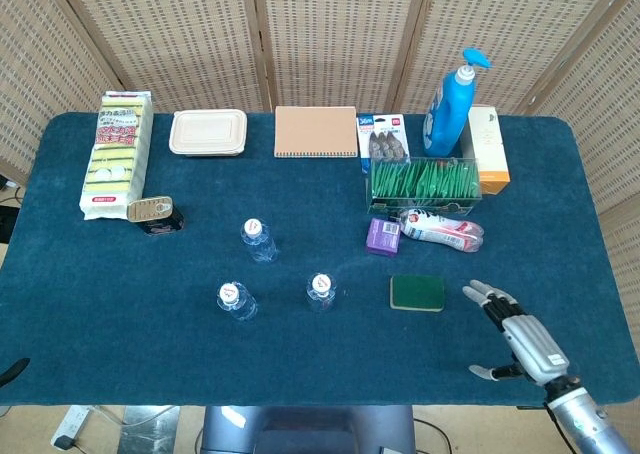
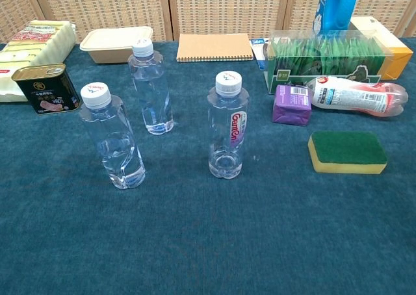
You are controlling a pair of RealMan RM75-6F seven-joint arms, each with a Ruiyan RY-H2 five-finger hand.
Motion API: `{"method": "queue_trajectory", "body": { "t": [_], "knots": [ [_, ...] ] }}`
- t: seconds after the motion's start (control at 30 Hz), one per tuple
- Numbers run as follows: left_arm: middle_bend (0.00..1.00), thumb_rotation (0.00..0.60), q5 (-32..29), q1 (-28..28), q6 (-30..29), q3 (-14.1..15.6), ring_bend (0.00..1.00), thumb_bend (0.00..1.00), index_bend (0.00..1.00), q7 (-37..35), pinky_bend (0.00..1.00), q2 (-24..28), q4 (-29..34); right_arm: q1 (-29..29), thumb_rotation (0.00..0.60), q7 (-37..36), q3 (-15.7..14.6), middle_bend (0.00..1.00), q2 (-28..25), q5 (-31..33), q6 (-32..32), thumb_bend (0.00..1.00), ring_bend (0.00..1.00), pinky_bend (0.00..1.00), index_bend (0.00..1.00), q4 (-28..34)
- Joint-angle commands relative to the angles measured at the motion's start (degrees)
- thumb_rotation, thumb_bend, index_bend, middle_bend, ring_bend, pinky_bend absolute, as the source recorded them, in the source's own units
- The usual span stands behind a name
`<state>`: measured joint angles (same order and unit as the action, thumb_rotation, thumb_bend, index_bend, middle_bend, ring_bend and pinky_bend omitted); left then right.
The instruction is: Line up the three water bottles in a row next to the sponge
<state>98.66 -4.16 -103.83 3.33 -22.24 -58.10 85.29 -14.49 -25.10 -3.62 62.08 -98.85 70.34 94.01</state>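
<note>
Three clear water bottles with white caps stand upright and apart on the blue cloth: one at the back left, one at the front left, and one labelled bottle nearest the sponge. The green and yellow sponge lies flat to their right. My right hand hovers near the table's front edge, right of the sponge, fingers spread and holding nothing. Only a dark sliver of my left hand shows at the left edge. Neither hand appears in the chest view.
A purple box and a lying pink plastic bottle sit just behind the sponge. Further back stand a box of green packets, a blue pump bottle, a notebook, a food container, a sponge pack and a tin can.
</note>
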Motion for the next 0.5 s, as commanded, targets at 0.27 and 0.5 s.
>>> {"method": "queue_trajectory", "body": {
  "t": [0.27,0.5],
  "knots": [
    [0.00,0.600,-0.09,0.20,0.91,-0.15,0.00,0.12,0.00,1.17,0.03,-0.25,0.25,-11.56,0.600,-10.83,3.67,0.01,9.41,-1.55,-7.86,0.00,0.00,0.01,0.01,-5.12],
    [0.00,0.600,-0.98,0.59,2.44,-0.45,0.00,0.12,0.00,2.39,0.03,-0.45,0.83,-17.32,0.600,-11.82,7.25,0.01,15.86,3.03,-12.82,0.00,0.00,0.01,0.01,-5.00]
  ]
}}
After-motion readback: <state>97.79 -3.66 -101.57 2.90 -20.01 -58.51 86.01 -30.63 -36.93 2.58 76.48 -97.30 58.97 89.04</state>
